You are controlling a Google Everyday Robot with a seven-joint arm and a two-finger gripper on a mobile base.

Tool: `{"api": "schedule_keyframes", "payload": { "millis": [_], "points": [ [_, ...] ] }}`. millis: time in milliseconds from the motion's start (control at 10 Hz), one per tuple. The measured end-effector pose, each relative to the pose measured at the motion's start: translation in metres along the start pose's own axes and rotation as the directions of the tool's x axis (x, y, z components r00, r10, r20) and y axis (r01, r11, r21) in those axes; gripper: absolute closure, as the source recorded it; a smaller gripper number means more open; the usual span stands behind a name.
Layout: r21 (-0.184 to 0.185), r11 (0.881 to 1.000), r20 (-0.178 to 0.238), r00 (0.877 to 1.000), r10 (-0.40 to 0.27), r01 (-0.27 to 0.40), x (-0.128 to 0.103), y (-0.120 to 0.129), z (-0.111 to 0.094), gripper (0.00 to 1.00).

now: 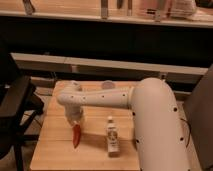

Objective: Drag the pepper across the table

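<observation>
Now, with the claw (75, 118) atop the pepper (76, 136) (grip: we cannot tell), we drag slowly, low along the desk (52, 149).

light: dim, warm amber cast | brightest: tabletop (52, 147) and pale arm (152, 117), lit from above; counter strip (75, 17) at top also lit | darkest: band (100, 44) behind the tabletop and chair (12, 112) at the left edge, near black | shadows: soft, broad, between pepper and bottle (113, 136) | tool (75, 121): over the tabletop's left-middle, just above pepper (76, 136), its underside shaded
</observation>
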Motion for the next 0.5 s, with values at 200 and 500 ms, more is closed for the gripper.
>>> {"api": "schedule_keyframes", "payload": {
  "millis": [200,500],
  "points": [
    [0.010,1.000,-0.006,1.000,0.021,-0.021,0.016,0.021,-0.010,0.89],
    [0.020,0.999,-0.009,0.999,0.039,-0.039,0.029,0.027,-0.016,1.00]
  ]
}}
